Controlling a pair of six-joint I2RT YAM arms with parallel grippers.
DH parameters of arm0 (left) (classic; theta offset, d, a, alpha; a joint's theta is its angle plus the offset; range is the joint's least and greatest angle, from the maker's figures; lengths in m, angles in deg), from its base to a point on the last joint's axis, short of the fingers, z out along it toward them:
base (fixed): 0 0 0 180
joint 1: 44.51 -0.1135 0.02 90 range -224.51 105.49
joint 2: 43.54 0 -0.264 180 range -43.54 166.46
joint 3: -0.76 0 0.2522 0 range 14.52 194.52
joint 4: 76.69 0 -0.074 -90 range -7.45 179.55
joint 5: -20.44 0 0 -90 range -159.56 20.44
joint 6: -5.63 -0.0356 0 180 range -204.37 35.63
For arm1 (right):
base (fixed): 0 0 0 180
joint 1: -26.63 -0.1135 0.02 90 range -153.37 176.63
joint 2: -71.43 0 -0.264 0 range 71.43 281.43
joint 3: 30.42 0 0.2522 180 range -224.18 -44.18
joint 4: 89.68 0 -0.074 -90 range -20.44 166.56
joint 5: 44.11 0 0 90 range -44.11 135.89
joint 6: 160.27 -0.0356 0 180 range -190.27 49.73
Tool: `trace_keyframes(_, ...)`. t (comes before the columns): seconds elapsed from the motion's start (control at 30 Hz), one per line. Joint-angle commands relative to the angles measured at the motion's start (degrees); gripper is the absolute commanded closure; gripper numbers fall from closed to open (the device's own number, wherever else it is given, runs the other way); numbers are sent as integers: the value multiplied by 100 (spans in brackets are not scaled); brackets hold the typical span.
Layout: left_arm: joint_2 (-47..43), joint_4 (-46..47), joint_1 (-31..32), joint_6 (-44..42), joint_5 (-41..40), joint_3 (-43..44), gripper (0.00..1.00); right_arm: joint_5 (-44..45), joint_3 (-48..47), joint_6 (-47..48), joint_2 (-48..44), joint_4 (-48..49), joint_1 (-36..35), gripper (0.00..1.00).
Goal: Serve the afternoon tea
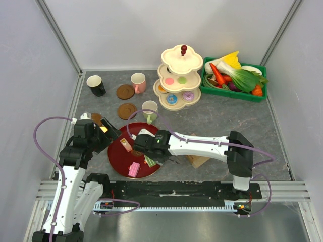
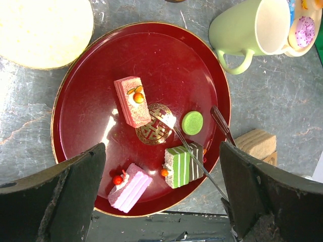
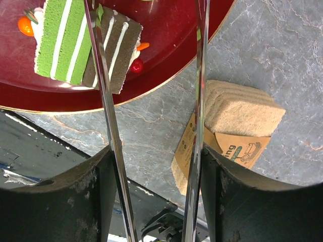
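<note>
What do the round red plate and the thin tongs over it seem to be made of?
Red plate: likely lacquered plastic or wood; glossy, with a gold rim. Tongs: probably polished metal; thin, silvery, mirror-like strips.

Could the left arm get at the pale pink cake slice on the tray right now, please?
Probably yes: the left gripper hangs open above the tray, the pale pink slice lies uncovered beneath it, and the tongs are off by the green slice.

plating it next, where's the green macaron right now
In the left wrist view the green macaron lies on the red tray, between the tips of the tongs, right of the gold emblem and above the green striped cake slice.
</note>
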Motion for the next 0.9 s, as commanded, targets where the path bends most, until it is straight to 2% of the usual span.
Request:
trace_keyframes(0.0,-17,53,-5,-185,27,14,1,88,-24,-111,5,-89,28,34)
trace_keyframes(0.4,-52,44,-5,-185,9,58,1,-615,126,-190,49,-18,300,37)
trace_keyframes(0.87,-8,9,-5,-185,-43,110,1,-432,-32,-155,31,-387,309,43)
